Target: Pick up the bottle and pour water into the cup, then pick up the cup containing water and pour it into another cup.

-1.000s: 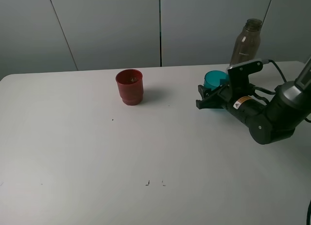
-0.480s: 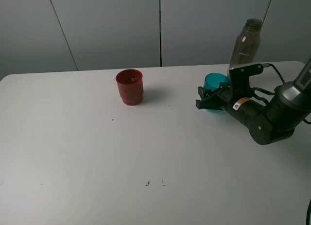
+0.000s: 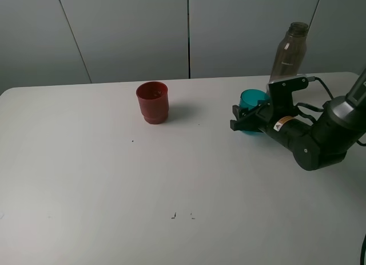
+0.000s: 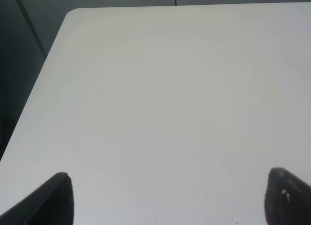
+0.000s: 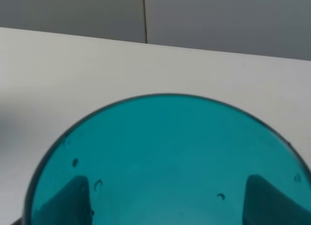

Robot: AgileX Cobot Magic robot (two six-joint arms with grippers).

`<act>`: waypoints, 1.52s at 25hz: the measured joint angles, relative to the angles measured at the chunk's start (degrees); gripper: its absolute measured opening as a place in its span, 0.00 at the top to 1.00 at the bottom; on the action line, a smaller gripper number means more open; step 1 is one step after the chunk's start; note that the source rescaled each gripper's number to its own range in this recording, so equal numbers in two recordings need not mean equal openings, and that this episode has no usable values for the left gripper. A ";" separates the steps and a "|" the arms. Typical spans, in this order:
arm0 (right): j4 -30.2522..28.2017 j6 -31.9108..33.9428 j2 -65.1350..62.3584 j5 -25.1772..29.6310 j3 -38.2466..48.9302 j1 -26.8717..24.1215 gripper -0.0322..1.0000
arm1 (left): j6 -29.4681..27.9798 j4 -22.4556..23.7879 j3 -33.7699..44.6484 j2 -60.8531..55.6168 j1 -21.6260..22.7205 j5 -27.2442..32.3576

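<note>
Right tool at the teal cup, second pour done.

My right tool [image 3: 245, 117] sat around the cup [image 3: 252, 99], fingers showing through its teal wall on either side in the right wrist view; whether they had clamped on it or stood just apart, I could not tell. The cup [image 5: 167, 162] rested on the table [image 3: 114, 179], the bottle [image 3: 289, 50] upright just behind it, so I judged the first pour done. Droplets clung inside, but the water level was cut off. Another cup [image 3: 152, 102] stood well apart toward the table's middle, already poured into. My left tool [image 4: 167, 198] hung over bare table with fingers wide apart, out of the exterior view.
</note>
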 joint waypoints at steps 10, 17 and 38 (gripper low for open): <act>-0.50 1.82 0.00 0.00 0.00 0.00 0.87 | 0.00 0.00 0.00 0.00 0.00 0.00; -0.39 3.01 0.00 0.25 0.00 0.00 0.01 | 0.00 0.00 0.00 0.00 0.00 0.00; -8.07 3.96 -27.68 63.03 0.21 0.00 0.00 | 0.00 0.00 0.00 0.00 0.00 0.00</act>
